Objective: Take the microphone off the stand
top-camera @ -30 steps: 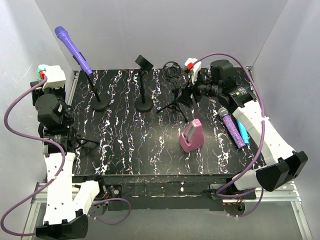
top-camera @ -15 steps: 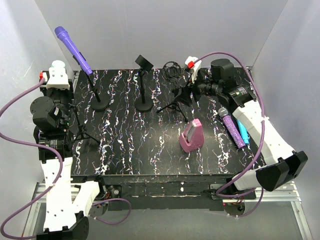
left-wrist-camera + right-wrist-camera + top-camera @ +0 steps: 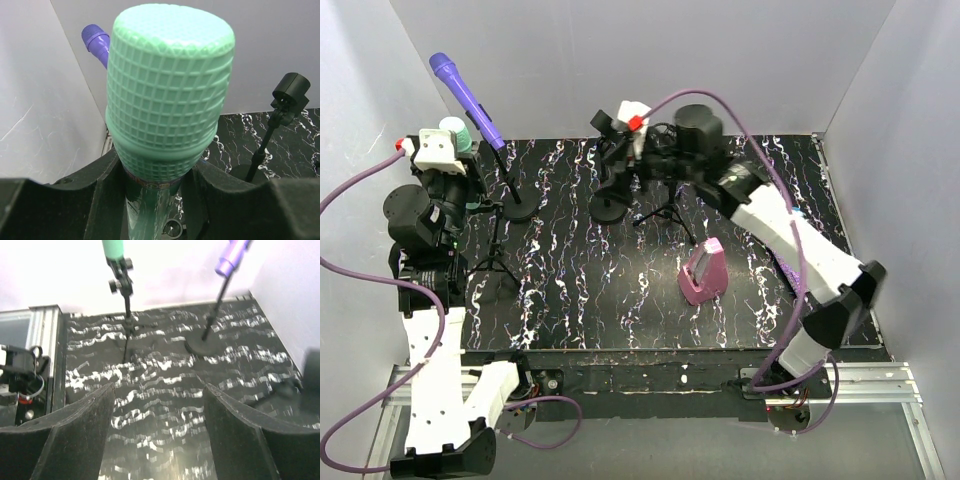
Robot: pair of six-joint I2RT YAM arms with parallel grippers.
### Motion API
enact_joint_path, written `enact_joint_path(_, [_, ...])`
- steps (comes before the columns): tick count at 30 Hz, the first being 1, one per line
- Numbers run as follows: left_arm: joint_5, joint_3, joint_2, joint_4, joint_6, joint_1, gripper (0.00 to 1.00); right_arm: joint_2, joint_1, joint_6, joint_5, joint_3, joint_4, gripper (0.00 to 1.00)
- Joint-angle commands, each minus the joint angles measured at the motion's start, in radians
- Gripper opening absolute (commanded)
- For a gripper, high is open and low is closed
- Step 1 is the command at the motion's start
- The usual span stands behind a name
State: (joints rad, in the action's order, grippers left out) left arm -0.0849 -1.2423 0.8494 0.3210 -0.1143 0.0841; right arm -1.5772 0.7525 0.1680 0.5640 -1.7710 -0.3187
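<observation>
Green microphone (image 3: 170, 100) clasped, left arm (image 3: 425, 345) upright.

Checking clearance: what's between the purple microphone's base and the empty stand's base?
Just bare tabletop, seen in the top view.

Four microphones are counted: two purple microphones, a green microphone and a blue microphone. Four stands are seen: two round-based stands (image 3: 519, 209) (image 3: 610, 210) and two tripod stands (image 3: 492, 262) (image 3: 669, 212). One pink case (image 3: 702, 273) is noted.
</observation>
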Motion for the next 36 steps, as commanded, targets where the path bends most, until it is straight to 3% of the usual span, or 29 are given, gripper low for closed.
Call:
enact_joint_path(1, [0.037,-0.039,0.008,0.134,0.087,-0.014,0.0,-0.147,0.12,-0.096,-0.035,-0.134,0.203,0.78])
enact_joint_path(13, [0.07,-0.167,0.056,0.308,0.09,-0.033,0.0,-0.45,0.246,-0.268,0.054,-0.234,0.553,0.79])
enact_joint_path(25, [0.119,-0.315,0.109,0.444,0.033,-0.029,0.0,-0.76,0.301,-0.439,-0.009,-0.487,0.727,0.73])
enact_joint_path(29, [0.111,-0.347,0.123,0.463,0.021,-0.012,0.0,-0.799,0.306,-0.482,0.046,-0.498,0.79,0.63])
enact_joint_path(36, [0.088,-0.404,0.142,0.506,-0.001,0.016,0.0,-0.851,0.317,-0.504,0.057,-0.538,0.846,0.3])
